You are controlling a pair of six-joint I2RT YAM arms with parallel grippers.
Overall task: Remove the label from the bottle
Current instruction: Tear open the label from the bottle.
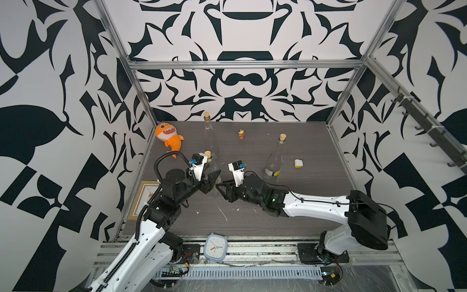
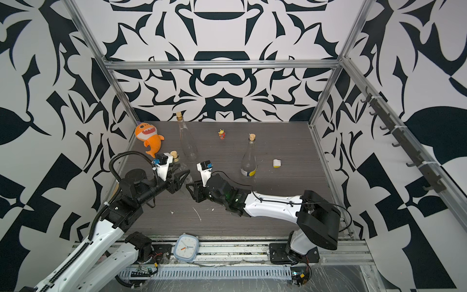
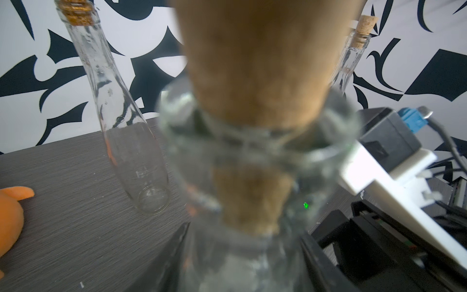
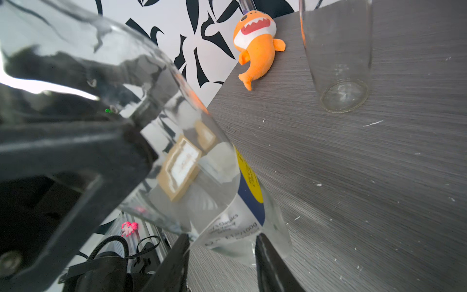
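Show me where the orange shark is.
In both top views the orange shark lies in the far left corner of the table, left of the tall empty bottle.

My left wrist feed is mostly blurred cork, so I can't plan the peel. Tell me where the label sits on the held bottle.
Observer: Near its base; a white, yellow and blue label sits on the held bottle there, still attached.
Operator: Report the right end effector.
Observer: The right end effector has a finger on either side of that labelled end; contact unclear.
Operator: Check the bottle whose neck alone I see.
Observer: That standing bottle carries a second label, yellow and blue, low down.
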